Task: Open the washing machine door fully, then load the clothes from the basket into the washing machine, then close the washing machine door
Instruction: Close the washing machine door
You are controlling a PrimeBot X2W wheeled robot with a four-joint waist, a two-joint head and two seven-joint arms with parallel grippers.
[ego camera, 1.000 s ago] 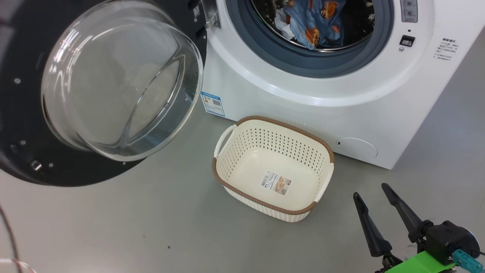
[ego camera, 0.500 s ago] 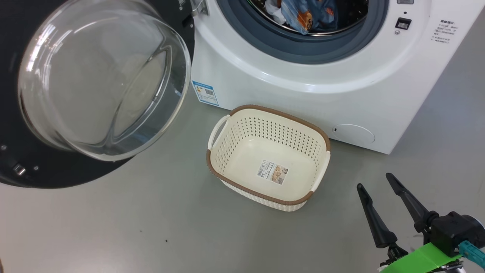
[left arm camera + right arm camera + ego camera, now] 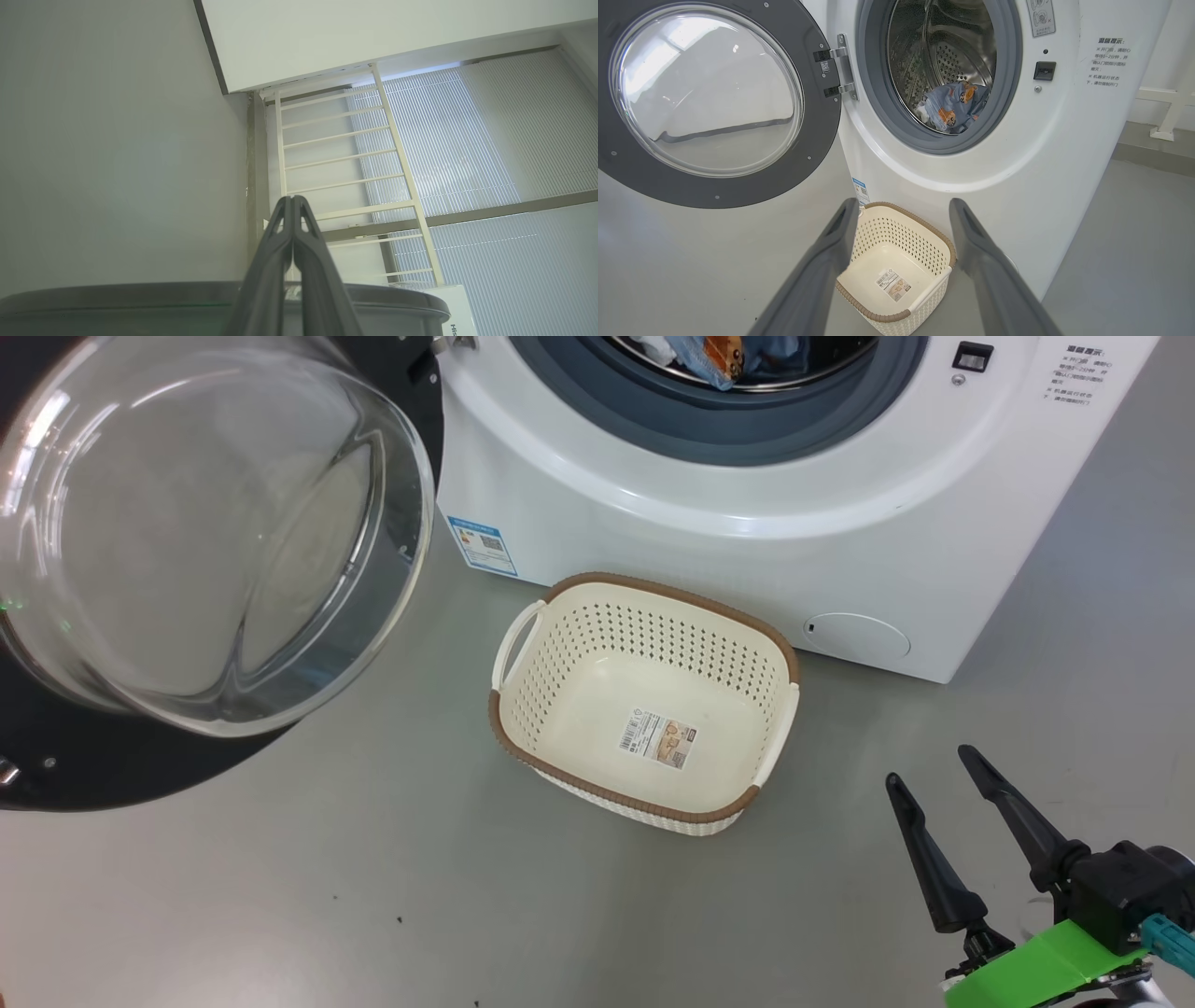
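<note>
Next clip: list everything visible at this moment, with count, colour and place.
washer: one, white, behind the basket
door: one, black rim, clear glass, swung open left of the opening
clothes: one bundle, blue print plus white, inside the washer
basket: one, cream, brown rim, empty, on the floor
sticker: one, blue, washer's lower front
hatch: one, white, round, washer's lower front
floor: grey
rack: one, white, barred, left wrist view
left end effector: one, dark, shut, before the rack
right end effector: one, dark, open, right of the basket
</note>
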